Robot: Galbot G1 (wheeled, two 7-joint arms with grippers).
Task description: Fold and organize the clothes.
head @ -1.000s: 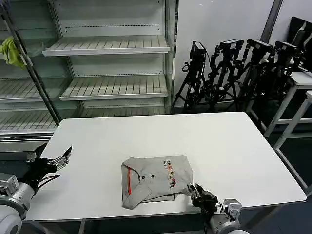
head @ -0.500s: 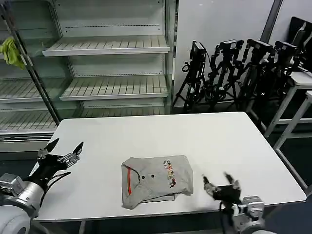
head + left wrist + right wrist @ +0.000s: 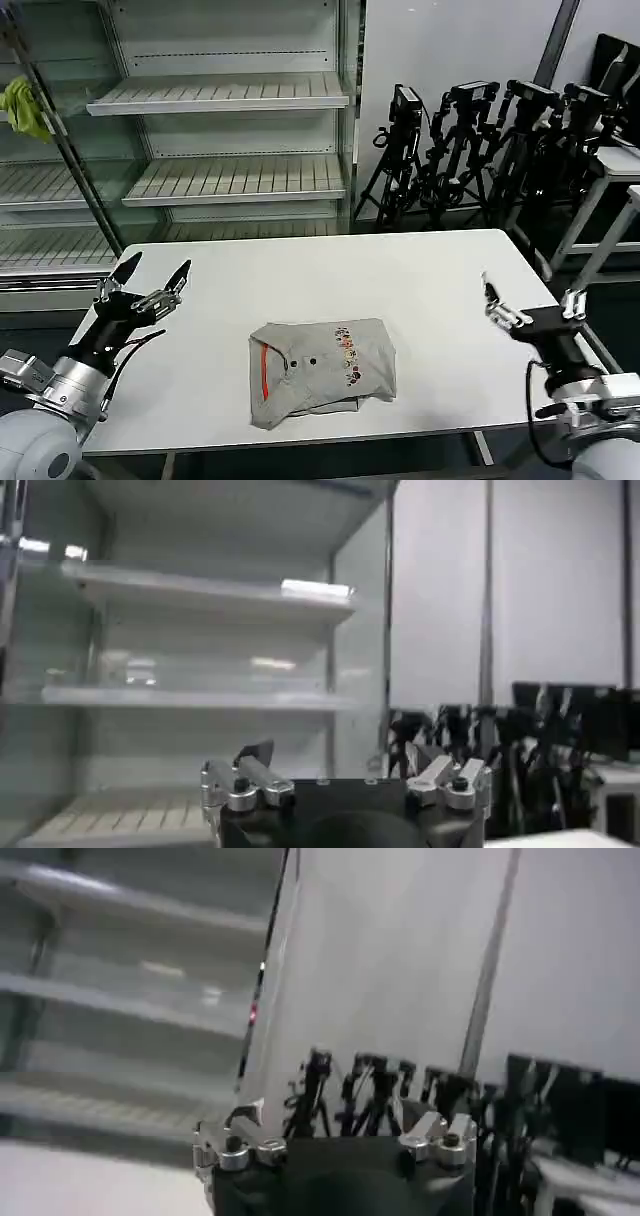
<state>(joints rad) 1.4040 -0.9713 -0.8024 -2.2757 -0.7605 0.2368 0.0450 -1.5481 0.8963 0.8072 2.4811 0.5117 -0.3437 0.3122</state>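
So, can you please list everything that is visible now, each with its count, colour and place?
T-shirt: one, light grey with a small multicolour print and orange-red neck trim, folded, near the front middle of the table.
Table: one, white, in front of the robot.
Shelving unit: one, white, behind the table to the left.
Rag: one, yellow-green, hanging at the far left by the shelves.
Tripods: several, black, standing behind the table to the right.
Side table: one, white, at the right edge.
Left gripper: one, black and silver, fingers open, raised over the table's left edge.
Right gripper: one, black and silver, fingers open, raised over the table's right edge.
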